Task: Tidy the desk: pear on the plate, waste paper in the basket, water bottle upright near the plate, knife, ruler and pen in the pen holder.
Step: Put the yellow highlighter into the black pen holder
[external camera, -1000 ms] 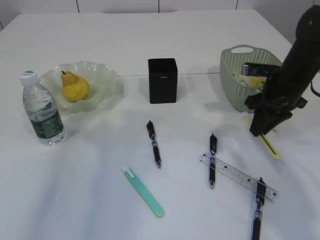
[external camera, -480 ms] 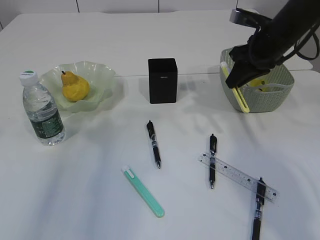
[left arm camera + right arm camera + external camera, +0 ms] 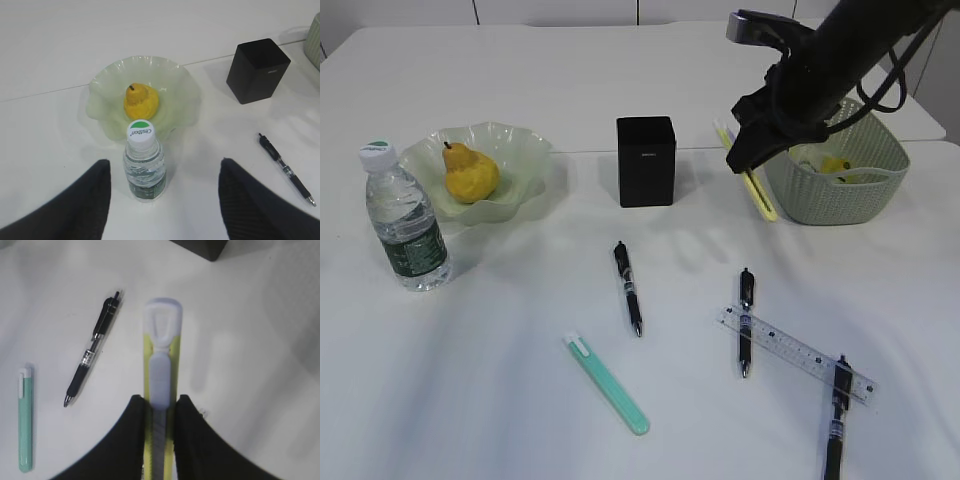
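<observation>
White desk [image 3: 520, 400] holds a green basket [image 3: 880, 190], plate [image 3: 520, 150] with pear [image 3: 470, 175], upright water bottle [image 3: 405, 225], black pen holder [image 3: 645, 160]; right gripper [image 3: 159, 407] grasps a yellow knife [image 3: 757, 193] aloft; left gripper [image 3: 162, 200] hangs unclenched, holding nothing

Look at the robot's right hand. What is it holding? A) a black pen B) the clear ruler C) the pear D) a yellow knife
D: the right hand is closed on the yellow knife, lifted off the desk between the pen holder and the basket.
</observation>
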`<state>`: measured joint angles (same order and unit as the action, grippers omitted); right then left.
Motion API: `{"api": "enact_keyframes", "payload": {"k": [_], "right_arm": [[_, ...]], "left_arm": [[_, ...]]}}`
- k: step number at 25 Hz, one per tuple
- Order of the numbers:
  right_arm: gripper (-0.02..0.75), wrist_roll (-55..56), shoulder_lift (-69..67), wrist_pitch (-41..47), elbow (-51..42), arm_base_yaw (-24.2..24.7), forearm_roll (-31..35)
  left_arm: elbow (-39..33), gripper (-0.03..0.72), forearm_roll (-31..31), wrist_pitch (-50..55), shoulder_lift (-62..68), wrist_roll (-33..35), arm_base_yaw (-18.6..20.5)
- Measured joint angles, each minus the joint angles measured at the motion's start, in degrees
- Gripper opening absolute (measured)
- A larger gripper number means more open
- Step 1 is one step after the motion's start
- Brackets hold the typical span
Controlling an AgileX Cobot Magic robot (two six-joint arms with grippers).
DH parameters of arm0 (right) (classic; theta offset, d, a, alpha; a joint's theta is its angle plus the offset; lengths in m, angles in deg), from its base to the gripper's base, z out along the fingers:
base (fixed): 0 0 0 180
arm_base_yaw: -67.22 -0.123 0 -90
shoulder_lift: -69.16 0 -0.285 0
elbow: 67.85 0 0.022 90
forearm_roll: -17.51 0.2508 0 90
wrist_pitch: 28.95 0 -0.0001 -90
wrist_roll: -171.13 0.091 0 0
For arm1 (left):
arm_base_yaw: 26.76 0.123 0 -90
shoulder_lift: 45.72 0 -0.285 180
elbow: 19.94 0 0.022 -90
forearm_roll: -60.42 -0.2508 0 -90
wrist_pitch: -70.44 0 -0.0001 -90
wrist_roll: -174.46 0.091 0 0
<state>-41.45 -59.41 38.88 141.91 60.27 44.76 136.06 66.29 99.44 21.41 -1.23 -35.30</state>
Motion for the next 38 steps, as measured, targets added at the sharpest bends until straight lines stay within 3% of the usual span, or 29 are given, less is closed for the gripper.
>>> {"api": "enact_keyframes", "payload": {"k": [11, 22, 27, 31, 38], "right_arm": [[0.134, -2.11, -0.1, -9.35, 3.34, -0.81, 2.29], [0.134, -13.09, -0.6, -28.07, 3.34, -6.28, 7.66], [0.134, -16.02, -3.16, -35.44, 3.34, -6.63, 11.77], [0.134, -22.87, -5.49, -38.95, 3.34, -6.63, 19.77], [0.134, -46.44, -7.29, -42.13, 3.34, -6.63, 44.54]], "left_arm": [[0.25, 0.474, 0.0, -0.26, 0.0, 0.0, 0.0], [0.37, 0.474, -0.6, -3.03, 0.0, 0.0, 0.0], [0.37, 0.474, -2.27, -3.14, 0.0, 0.0, 0.0], [0.37, 0.474, -2.52, -3.16, 0.0, 0.0, 0.0], [0.37, 0.474, -2.75, -3.37, 0.0, 0.0, 0.0]]}}
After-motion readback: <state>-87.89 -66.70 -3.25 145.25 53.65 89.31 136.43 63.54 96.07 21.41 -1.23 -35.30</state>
